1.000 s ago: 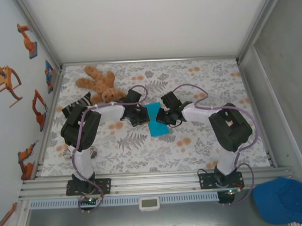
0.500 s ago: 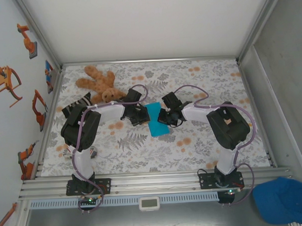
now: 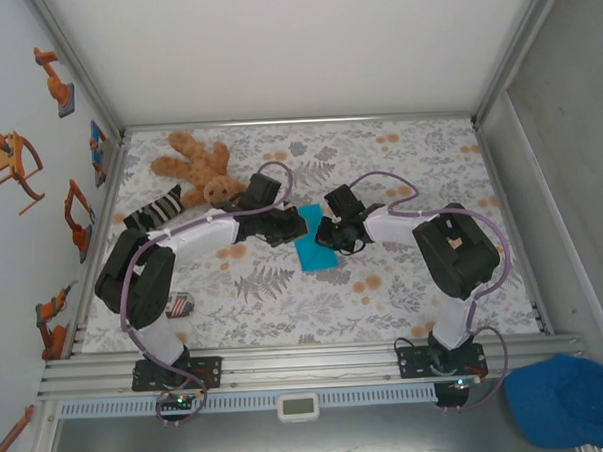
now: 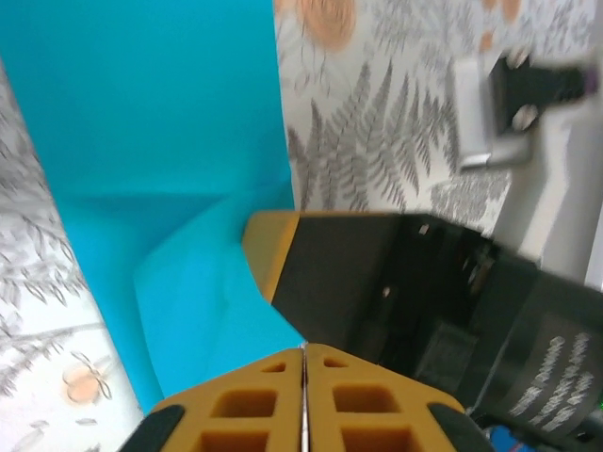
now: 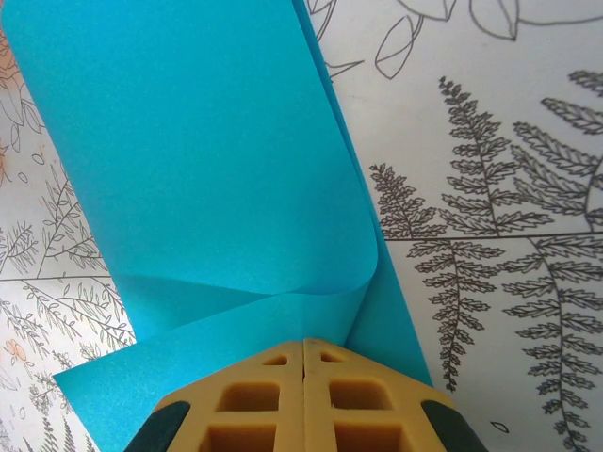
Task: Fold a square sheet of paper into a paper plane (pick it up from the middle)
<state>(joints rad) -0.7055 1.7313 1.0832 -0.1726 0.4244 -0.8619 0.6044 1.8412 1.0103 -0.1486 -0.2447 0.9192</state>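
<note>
The cyan square sheet of paper [image 3: 317, 249] lies mid-table, partly folded, with one layer curling up. My left gripper [image 3: 288, 225] is above its left edge. In the left wrist view that gripper [image 4: 303, 350] has its jaws pressed together, a thin pale sliver between them, and the paper [image 4: 160, 122] running up to its tips. My right gripper [image 3: 328, 235] is at the paper's right edge. Seen from the right wrist, it [image 5: 303, 344] is shut where the curled layer of paper [image 5: 188, 141] meets its tips. The right gripper's yellow fingertip [image 4: 268, 254] rests on the sheet close in front of the left one.
A brown teddy bear [image 3: 194, 163] lies at the back left, with a striped sock [image 3: 153, 210] just in front of it. A small striped item [image 3: 177, 305] sits near the left arm's base. A dark blue cap [image 3: 569, 399] lies outside the table's frame at bottom right.
The left arm has lifted and its elbow has swung left, uncovering the sock. Its gripper has shifted slightly right, now above the paper's edge. The right arm has barely moved.
</note>
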